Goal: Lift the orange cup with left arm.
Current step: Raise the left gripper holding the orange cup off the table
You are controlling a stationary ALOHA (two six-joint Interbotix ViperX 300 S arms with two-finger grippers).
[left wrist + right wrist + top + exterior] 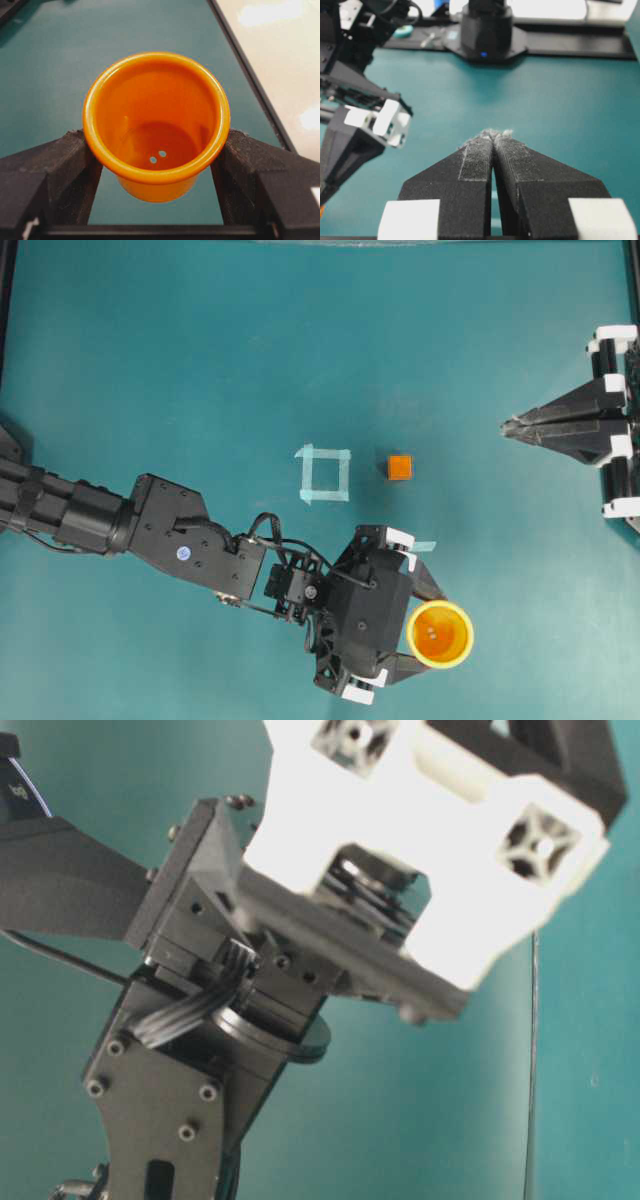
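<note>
The orange cup (441, 632) stands upright between the fingers of my left gripper (426, 630), near the front of the teal table. In the left wrist view both black fingers (65, 160) press against the orange cup (156, 125) just under its rim, and its base hangs above the teal surface. The left gripper (156, 144) is shut on it. My right gripper (506, 426) rests at the far right with its jaws together; in the right wrist view the right gripper (492, 135) holds nothing. The table-level view shows only the left arm's wrist and a white finger mount (450, 840); the cup is hidden there.
A small orange cube (399, 467) sits near the table's middle, beside a square of pale tape (324, 474). A short tape strip (424, 546) lies by the left gripper. Open table lies to the cup's right.
</note>
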